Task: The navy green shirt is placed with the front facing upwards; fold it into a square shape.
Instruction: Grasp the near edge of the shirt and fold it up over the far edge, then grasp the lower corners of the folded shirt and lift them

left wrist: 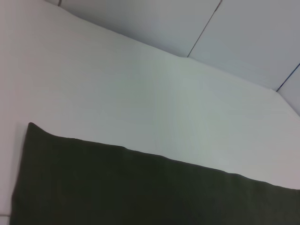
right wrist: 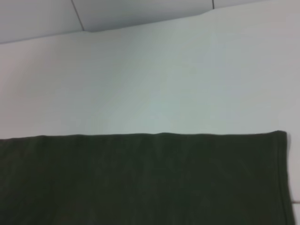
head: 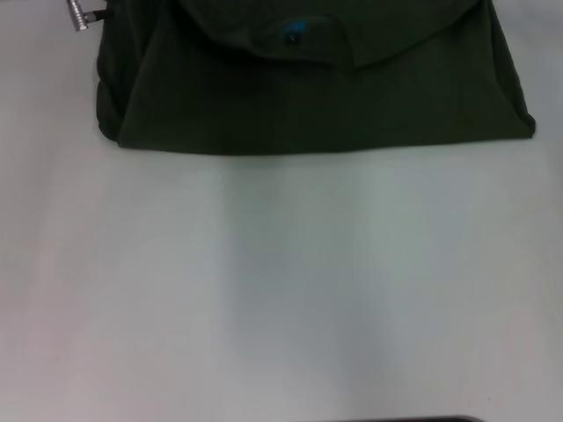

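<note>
Head view: navy green shirt (head: 317, 97) cut off above; gripper states can't tell.

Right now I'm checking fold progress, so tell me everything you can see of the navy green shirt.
The navy green shirt lies flat at the far edge of the white table, already folded into a wide, roughly rectangular bundle. Its dark olive, soft cotton-like fabric shows plain sides only. The collar with a small blue neck label lies on top. The near edge is straight. A metal part sits near its far left corner; contact is unclear.

the shirt (head: 317, 97) lies folded at the table's (head: 281, 281) far side.
</note>
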Motion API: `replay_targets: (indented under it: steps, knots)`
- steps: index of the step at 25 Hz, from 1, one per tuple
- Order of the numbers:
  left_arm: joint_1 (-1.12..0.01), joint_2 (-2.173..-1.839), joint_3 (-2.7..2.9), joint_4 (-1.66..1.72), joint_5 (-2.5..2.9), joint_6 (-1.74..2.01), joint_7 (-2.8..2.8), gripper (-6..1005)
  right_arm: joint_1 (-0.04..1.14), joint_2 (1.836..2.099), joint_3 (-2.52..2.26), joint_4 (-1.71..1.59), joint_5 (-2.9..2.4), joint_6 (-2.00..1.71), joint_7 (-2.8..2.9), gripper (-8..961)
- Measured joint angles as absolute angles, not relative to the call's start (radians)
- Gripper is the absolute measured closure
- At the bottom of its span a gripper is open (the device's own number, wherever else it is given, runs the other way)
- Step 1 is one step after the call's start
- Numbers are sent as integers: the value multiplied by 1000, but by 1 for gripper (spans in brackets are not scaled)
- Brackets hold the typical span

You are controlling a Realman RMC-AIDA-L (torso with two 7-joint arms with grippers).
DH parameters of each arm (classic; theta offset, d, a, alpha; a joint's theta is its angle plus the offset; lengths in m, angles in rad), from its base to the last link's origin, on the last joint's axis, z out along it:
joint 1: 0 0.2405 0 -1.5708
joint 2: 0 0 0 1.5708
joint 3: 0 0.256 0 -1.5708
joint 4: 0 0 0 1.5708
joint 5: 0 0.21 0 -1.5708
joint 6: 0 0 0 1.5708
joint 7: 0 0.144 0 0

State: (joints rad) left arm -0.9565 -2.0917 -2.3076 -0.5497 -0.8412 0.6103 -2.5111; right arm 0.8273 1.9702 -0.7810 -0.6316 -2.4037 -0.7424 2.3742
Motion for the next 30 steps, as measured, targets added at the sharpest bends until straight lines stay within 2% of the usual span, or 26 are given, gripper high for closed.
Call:
replay_targets:
  steps: [5,10,16,22,25,30]
  knots:
    - [-952,-2080,-2305,-544,-840,617,-2513,365,827,1968,-785,-632,-2404,-760,2376,279]
    - [-949,-2075,-2300,-533,-834,625,-2512,173,827,1971,-785,-632,-2404,-767,2376,204]
    - [-941,-2036,-2301,-506,-821,695,-2546,126,826,1973,-785,-632,-2404,-766,2376,109]
    - [-848,-2038,-2320,-643,-853,854,-2573,134,826,1971,-785,-632,-2404,-786,2376,23]
    - [-812,-2031,-2323,-690,-871,977,-2575,137,826,1962,-783,-641,-2409,-870,2376,24]
    - [-759,-2011,-2345,-767,-880,1212,-2576,145,804,1929,-739,-667,-2361,-1174,2366,26]
